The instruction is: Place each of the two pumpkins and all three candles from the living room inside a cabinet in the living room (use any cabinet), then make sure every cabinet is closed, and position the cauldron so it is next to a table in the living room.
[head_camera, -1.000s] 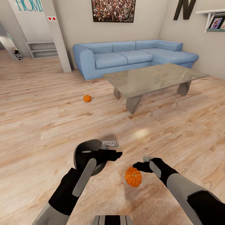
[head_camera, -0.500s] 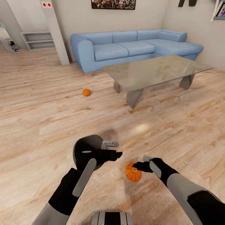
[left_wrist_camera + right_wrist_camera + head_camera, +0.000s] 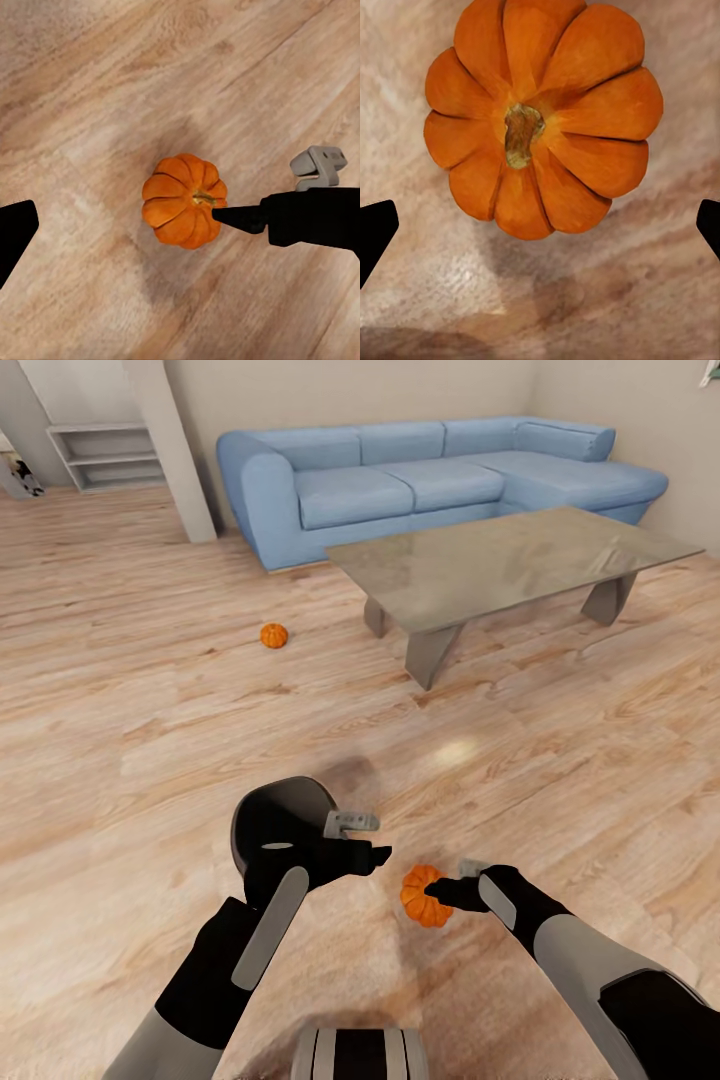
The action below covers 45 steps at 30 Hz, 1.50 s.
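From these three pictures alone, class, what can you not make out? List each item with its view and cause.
- Left gripper, head view: the cauldron there is partly masked by its own arm.
- Near pumpkin, head view: contact with the right gripper is unclear.
- Far pumpkin, head view: too small for detail.
- Sofa, head view: lower front partly hidden by the table.

Matt ribbed pumpkin, grained wood floor, reflective glass table

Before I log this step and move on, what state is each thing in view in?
Near pumpkin: on the floor, upright, not gripped.
Far pumpkin: on the floor, left of the table.
Cauldron: at the left gripper, mouth visible.
Right gripper: open, over the near pumpkin.
Table: top bare.
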### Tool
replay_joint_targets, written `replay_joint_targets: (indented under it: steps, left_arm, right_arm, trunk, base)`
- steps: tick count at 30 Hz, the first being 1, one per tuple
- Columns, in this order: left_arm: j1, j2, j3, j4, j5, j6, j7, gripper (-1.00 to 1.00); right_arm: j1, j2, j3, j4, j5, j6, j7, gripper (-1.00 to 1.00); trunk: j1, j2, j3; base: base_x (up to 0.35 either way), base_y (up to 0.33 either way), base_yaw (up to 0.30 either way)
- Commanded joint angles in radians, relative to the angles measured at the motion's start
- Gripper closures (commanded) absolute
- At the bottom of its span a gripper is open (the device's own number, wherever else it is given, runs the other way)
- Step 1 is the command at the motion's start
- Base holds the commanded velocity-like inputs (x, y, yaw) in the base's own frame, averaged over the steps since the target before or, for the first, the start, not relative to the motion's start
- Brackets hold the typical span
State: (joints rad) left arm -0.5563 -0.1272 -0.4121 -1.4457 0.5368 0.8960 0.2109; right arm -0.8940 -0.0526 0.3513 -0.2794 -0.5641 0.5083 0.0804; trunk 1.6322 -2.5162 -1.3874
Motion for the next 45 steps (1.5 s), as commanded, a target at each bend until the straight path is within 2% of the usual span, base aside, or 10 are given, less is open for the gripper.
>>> replay_joint_targets:
  steps: [1,6,45]
  left_arm:
    - [-0.001,0.0,-0.001,-0.001,0.011,0.003,0.01,-1.0]
    - [-0.001,0.0,-0.001,-0.001,0.011,0.003,0.01,-1.0]
    - [-0.001,0.0,0.001,0.001,0.011,0.003,0.015,-1.0]
  right_arm:
    - [0.0,-0.001,0.003,-0.001,0.003,0.004,0.004,-1.0]
    - [0.0,-0.001,0.003,-0.001,0.003,0.004,0.004,-1.0]
    - [0.0,0.0,0.003,-0.001,0.004,0.004,0.003,-1.0]
  trunk:
    - [0.0,-0.001,-0.005]
    - [0.002,-0.002,-0.024]
    - [0.002,-0.002,-0.024]
  base:
    - [0.0,0.0,0.0]
    - [0.0,0.0,0.0]
    - [0.053,-0.012,0.0]
